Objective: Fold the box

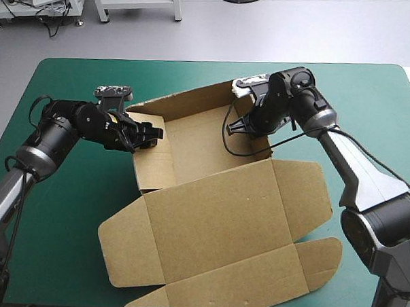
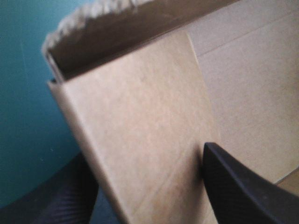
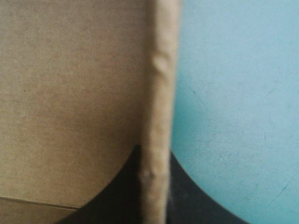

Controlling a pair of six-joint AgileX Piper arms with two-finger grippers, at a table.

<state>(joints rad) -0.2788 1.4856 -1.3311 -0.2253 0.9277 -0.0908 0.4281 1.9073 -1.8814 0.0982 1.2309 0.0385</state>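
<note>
The brown box [image 1: 215,225] lies mid-table as an open tray, its far walls raised and its lid flat toward the near edge. At the tray's left wall [image 2: 135,135], my left gripper [image 1: 150,133] stands open astride the board: in the left wrist view the gripper [image 2: 147,154] has one black finger outside the wall and the other inside. My right gripper [image 1: 247,126] is at the tray's right wall. Seen from the right wrist, this gripper [image 3: 154,154] is shut on the wall's edge [image 3: 161,84].
Bare teal-green cover [image 1: 66,222] surrounds the box on all sides but the near one. The lid's side flaps [image 1: 319,257] reach out to the left and right. A black cable loops beside the right wall, over the tray floor [image 1: 191,149].
</note>
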